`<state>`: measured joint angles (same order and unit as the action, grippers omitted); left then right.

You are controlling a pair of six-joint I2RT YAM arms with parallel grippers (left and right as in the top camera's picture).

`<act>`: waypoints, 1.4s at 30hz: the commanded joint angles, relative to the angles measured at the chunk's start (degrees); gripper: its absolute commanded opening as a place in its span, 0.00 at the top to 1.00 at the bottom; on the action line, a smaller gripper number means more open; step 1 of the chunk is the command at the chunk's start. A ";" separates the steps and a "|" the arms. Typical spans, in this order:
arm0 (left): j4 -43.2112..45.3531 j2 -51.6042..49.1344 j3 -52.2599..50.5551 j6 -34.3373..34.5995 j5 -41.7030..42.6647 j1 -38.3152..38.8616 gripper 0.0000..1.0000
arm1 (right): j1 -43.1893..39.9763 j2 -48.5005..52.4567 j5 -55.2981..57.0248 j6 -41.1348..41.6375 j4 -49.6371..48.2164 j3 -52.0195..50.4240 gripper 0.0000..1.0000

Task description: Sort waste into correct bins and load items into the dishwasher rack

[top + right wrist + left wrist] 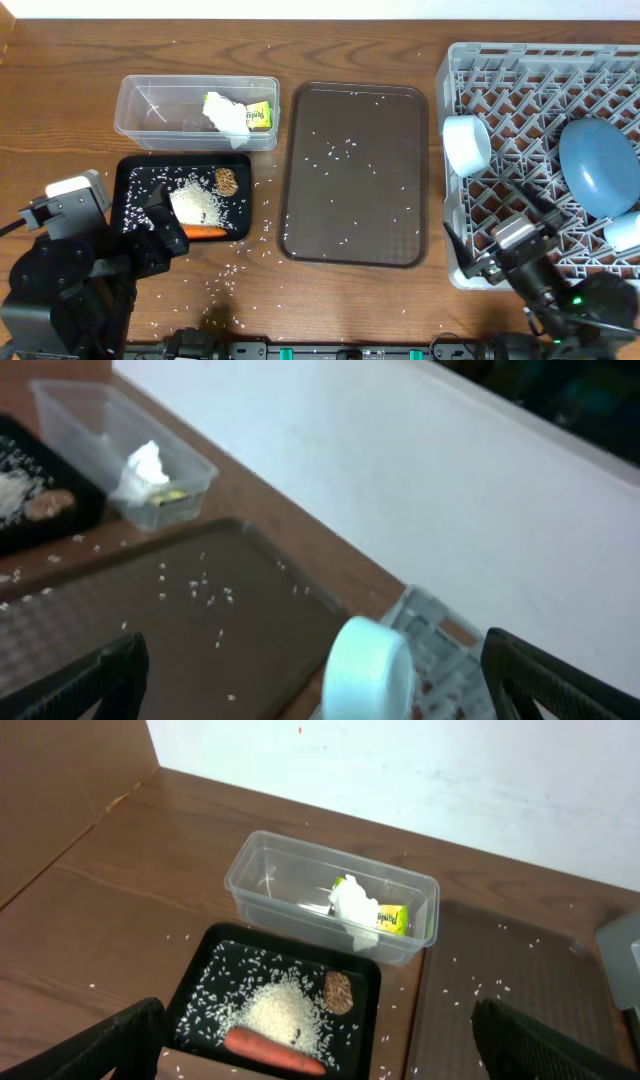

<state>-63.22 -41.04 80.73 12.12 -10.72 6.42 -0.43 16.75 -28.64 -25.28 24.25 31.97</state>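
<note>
Hanging over the near end of the black tray (122,195), the left end effector (318,1055) is gaping wide with nothing in it. The right end effector (315,690) is doing the same by the front of the dishwasher rack (520,90), fully spread and empty. The dry trash is sitting in the clear tub (135,100), meaning the tissue (226,112) and foil wrapper (260,115). The food stuff is lying in the black one: carrot (205,232), brown lump (227,181), rice pile (197,203). I'm guessing it's a wet/dry split. The plate (597,165) and white bowl (466,143) are leaning among the pegs, probably so they're staying on edge. Loose grains (340,150) are littering the brown serving tray (400,240) and the table (60,80), so I'm thinking that's what's left.
</note>
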 commanded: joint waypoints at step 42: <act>-0.22 0.04 0.17 -0.50 -0.48 -0.35 0.02 | 0.50 -16.39 4.66 15.61 -21.88 -31.65 0.01</act>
<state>-63.26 -41.04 80.73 12.12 -10.72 6.42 -0.43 0.73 -23.94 -10.70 2.17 0.45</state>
